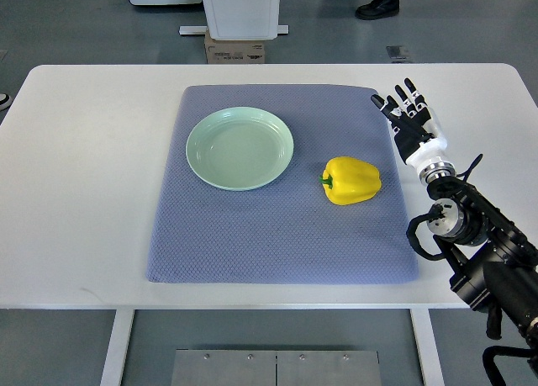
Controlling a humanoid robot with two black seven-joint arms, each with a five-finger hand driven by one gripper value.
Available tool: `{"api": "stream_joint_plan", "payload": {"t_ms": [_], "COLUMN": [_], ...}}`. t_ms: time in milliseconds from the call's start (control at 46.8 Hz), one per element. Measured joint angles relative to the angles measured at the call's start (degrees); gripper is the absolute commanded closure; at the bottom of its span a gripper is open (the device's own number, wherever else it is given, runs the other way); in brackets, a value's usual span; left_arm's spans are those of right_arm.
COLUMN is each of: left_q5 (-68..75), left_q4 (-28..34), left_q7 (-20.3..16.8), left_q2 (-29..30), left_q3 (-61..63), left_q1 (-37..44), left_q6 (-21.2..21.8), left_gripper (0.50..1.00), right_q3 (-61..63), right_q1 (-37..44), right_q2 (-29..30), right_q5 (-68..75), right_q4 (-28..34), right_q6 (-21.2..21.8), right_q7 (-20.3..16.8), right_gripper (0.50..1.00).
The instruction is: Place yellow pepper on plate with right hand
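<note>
While the yellow pepper point(351, 181) lies apart from the plate point(202, 164) — right hand point(413, 121), fingers spread, empty, beside the mat's edge point(402, 163).

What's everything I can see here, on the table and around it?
Table: one, white, fills most of the view.
Mat: one, blue-grey, centred on the table.
Plate: one, pale green, empty, on the mat's upper left.
Yellow pepper: one, on the mat, right of the plate, apart from it.
Cardboard box: one, brown, on the floor beyond the table.
White stand: one, behind the box.
Shoe: one, black, a person's, top edge.
Right hand: one, black and white, fingers spread, empty, by the mat's right edge.
</note>
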Motion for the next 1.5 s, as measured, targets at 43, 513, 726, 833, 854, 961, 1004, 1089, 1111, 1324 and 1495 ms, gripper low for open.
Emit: {"api": "stream_joint_plan", "payload": {"t_ms": [43,513,726,833,854,961,1004,1089,1111,1324,1495], "left_q5": [0.0,-0.1,-0.1,-0.1,-0.1,-0.1,-0.1,-0.1,-0.1,-0.1,-0.1], "left_q4": [0.0,0.0,0.0,0.0,0.0,0.0,0.0,0.0,0.0,0.0,0.0], "left_q7": [0.0,0.0,0.0,0.0,0.0,0.0,0.0,0.0,0.0,0.0,0.0], "left_q2": [0.0,0.0,0.0,0.0,0.0,0.0,0.0,0.0,0.0,0.0,0.0], "left_q3": [0.0,0.0,0.0,0.0,0.0,0.0,0.0,0.0,0.0,0.0,0.0], "left_q1": [0.0,0.0,0.0,0.0,0.0,0.0,0.0,0.0,0.0,0.0,0.0], "left_q6": [0.0,0.0,0.0,0.0,0.0,0.0,0.0,0.0,0.0,0.0,0.0], "left_gripper": [0.5,0.5,0.5,0.5,0.5,0.5,0.5,0.5,0.5,0.5,0.5], "right_q3": [0.0,0.0,-0.1,-0.1,-0.1,0.0,0.0,0.0,0.0,-0.1,-0.1], "right_q1": [0.0,0.1,0.2,0.3,0.3,0.7,0.9,1.0,1.1,0.9,0.6], "right_q2": [0.0,0.0,0.0,0.0,0.0,-0.1,-0.1,-0.1,-0.1,-0.7,-1.5], "right_q5": [0.0,0.0,0.0,0.0,0.0,0.0,0.0,0.0,0.0,0.0,0.0], "right_q4": [-0.1,-0.1,-0.1,-0.1,-0.1,-0.1,0.0,0.0,0.0,0.0,0.0], "right_q6": [0.0,0.0,0.1,0.1,0.1,0.1,0.1,0.1,0.1,0.1,0.1], "right_q7": [0.0,0.0,0.0,0.0,0.0,0.1,0.1,0.1,0.1,0.1,0.1], "right_gripper": [0.5,0.5,0.5,0.5,0.5,0.5,0.5,0.5,0.5,0.5,0.5]}}
